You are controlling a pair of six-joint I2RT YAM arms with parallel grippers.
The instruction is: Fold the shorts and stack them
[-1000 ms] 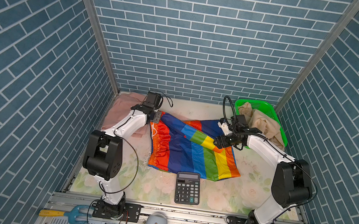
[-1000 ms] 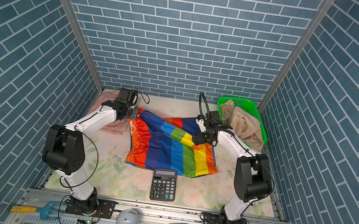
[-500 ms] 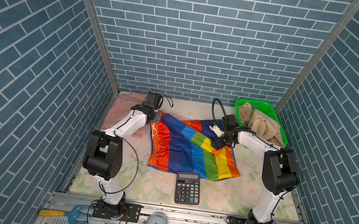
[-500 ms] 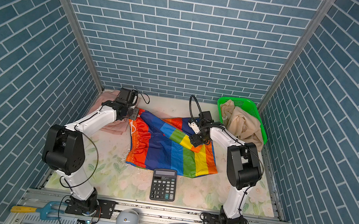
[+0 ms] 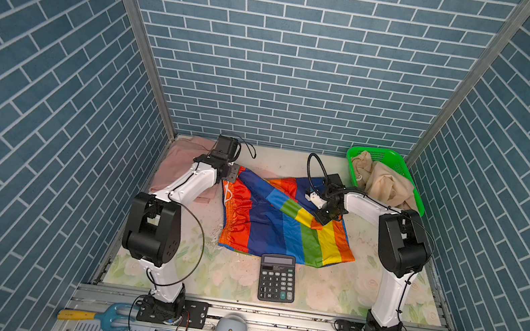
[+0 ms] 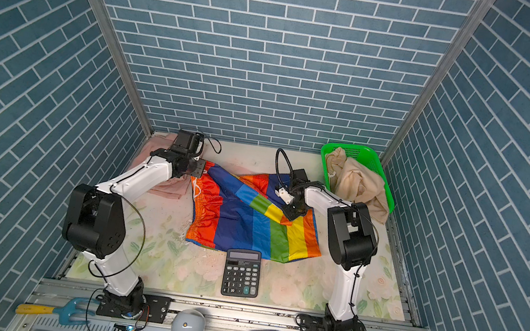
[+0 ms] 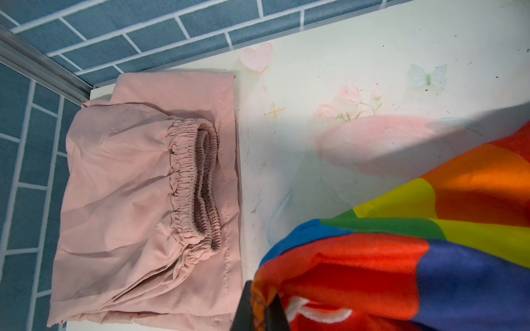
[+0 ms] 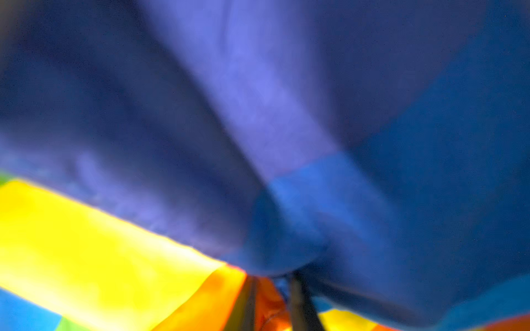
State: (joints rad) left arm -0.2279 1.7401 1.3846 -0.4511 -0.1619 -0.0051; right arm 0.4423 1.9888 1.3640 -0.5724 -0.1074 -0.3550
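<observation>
Desk: one, floral cover, lower middle of both top views; carries everything listed.

Rainbow shorts: one of three shorts. Spread at centre frame, with the upper edge lifted into a diagonal fold. Judged mid-fold, held at two ends so the cloth can be drawn over itself.

Pink shorts: one, folded, in the desk's upper-left corner against the wall. Judged finished and the base of the stack.

Basket: one, green, upper right; holds unfolded stock.

Beige shorts: one, crumpled in Basket and spilling over its rim. Judged not yet started.

Calculator: one, at the lower hem of Rainbow shorts, touching or nearly so. No part in the task.

End effectors: two.
- Left end effector is at the upper-left corner of Rainbow shorts, clamped on the waistband.
- Right end effector is at the fold's right end. In its wrist view the fingers sit close together, pinching orange cloth.
</observation>
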